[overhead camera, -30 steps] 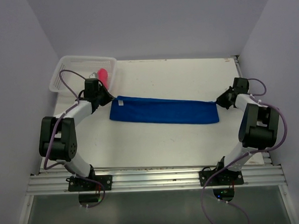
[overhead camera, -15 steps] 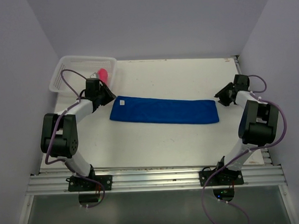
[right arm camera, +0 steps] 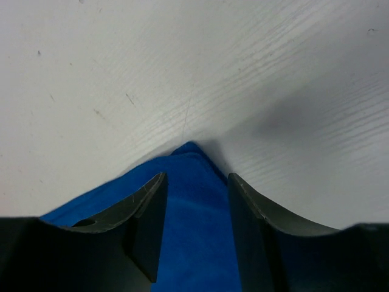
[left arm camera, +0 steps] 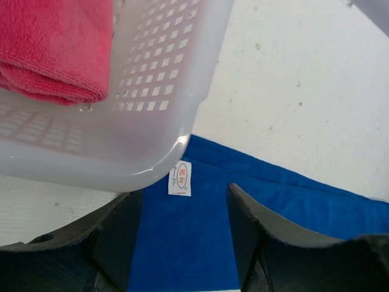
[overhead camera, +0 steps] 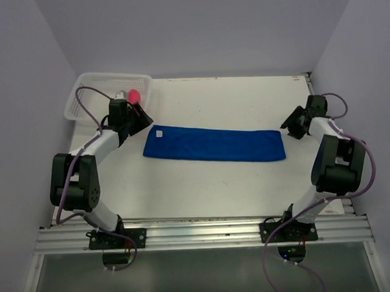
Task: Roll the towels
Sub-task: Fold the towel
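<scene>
Blue towel (overhead camera: pixel 213 146) flat on table (overhead camera: pixel 232 105). Left gripper (overhead camera: pixel 140 117) at left end, fingers apart. Right gripper (overhead camera: pixel 290 126) at right end, fingers apart. Pink towel (overhead camera: pixel 134 95) in basket (overhead camera: pixel 88 83).

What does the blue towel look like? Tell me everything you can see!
The blue towel is a long, narrow strip of soft, fuzzy royal-blue cloth. It lies flat across the middle of the white table. A small white label sits on its left end, near the white basket. It isn't rolled yet. The left tool and right tool are open by its ends, and neither grips it.
</scene>
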Controlling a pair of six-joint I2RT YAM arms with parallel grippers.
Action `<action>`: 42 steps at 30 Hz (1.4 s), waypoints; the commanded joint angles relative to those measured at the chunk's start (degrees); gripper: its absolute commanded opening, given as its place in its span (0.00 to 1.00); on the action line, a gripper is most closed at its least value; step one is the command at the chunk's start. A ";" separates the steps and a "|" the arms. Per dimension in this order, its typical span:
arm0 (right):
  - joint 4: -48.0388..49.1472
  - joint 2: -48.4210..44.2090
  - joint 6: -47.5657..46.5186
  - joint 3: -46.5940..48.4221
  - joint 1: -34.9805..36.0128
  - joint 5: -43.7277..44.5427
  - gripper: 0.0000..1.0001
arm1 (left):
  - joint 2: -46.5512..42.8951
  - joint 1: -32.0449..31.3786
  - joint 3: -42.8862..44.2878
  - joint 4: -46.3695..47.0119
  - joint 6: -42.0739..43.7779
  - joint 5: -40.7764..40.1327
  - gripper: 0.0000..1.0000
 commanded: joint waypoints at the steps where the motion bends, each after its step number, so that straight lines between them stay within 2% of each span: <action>1: -5.12 -5.74 -7.28 1.03 -0.29 -0.14 0.48 | -7.56 0.64 1.44 1.76 3.35 -0.13 0.61; 9: -8.38 -7.77 -12.56 -5.30 -0.29 -2.42 0.50 | -17.66 0.64 -4.71 0.09 5.81 1.28 0.67; 15: -7.85 -5.31 -14.06 -7.33 -0.20 -3.04 0.51 | -24.17 0.38 -9.37 0.00 8.45 -2.06 0.82; 17: -7.24 -4.26 -14.23 -7.24 -0.12 -3.39 0.51 | -25.67 -0.50 -9.90 0.18 9.59 -4.25 0.88; 22: -7.67 -2.59 -14.58 -7.06 0.59 -3.04 0.51 | -26.73 -1.91 -9.11 -0.96 10.47 -6.19 0.95; 26: -8.81 -1.45 -15.46 -6.80 1.64 -0.94 0.49 | -27.08 -1.91 -8.85 -1.23 10.38 -5.76 0.95; 30: -9.08 -0.39 -15.81 -6.27 2.17 -0.05 0.38 | -27.26 -1.91 -8.58 -1.31 10.29 -5.32 0.96; 31: -9.43 0.05 -16.07 -5.93 2.34 0.30 0.31 | -27.26 -1.91 -8.58 -1.40 10.29 -5.23 0.96; 37: -12.14 1.02 -16.52 -3.99 2.43 2.67 0.07 | -27.61 -1.91 -8.67 -1.32 10.12 -4.79 0.96; 38: -12.68 1.11 -16.69 -3.03 2.43 3.46 0.00 | -27.52 -2.00 -8.76 -1.23 10.03 -4.70 0.96; 42: -16.10 0.06 -17.74 -0.65 2.35 7.15 0.00 | -27.26 -2.26 -8.93 -1.05 9.86 -4.08 0.96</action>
